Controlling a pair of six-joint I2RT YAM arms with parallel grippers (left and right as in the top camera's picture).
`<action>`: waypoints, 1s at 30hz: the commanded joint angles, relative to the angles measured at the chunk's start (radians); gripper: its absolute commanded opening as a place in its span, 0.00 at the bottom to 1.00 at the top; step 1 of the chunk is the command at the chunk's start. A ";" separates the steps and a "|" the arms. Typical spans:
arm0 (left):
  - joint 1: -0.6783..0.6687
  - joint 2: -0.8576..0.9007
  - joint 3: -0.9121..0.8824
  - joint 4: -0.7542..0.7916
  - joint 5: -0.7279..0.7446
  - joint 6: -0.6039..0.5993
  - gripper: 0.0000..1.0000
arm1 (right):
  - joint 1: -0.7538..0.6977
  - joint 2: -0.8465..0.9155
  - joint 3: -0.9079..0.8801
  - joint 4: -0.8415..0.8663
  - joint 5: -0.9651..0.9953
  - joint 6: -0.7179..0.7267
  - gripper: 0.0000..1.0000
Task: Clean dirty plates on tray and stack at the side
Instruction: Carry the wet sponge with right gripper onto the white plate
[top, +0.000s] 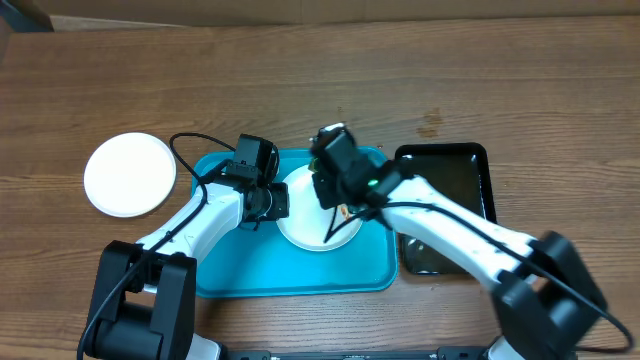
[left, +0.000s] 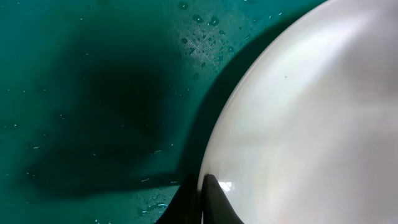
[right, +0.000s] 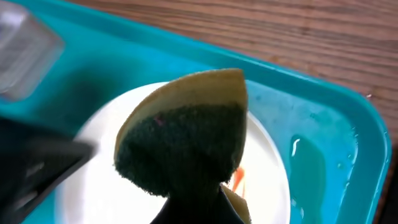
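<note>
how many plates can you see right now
2: one white plate on the table, left of the turquoise tray; another white plate on that tray. More may be hidden underneath.

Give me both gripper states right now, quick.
Left gripper: closed, pinching the rim of the plate.
Right gripper: closed, holding a sponge over the plate.

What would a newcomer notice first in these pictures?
First, two arms meeting over a white plate on the blue tray in the middle. The right arm's jaws grip a yellow and dark green sponge over that plate. At the left, a second white plate lies alone on the wood.
</note>
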 joint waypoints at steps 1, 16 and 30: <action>-0.004 0.010 -0.011 0.000 0.008 0.023 0.04 | 0.010 0.038 0.026 0.032 0.204 0.068 0.04; -0.004 0.010 -0.011 0.000 0.008 0.023 0.04 | 0.016 0.153 0.022 0.116 0.208 0.217 0.04; -0.004 0.010 -0.011 0.000 0.008 0.023 0.04 | 0.021 0.180 0.020 0.027 0.164 0.400 0.04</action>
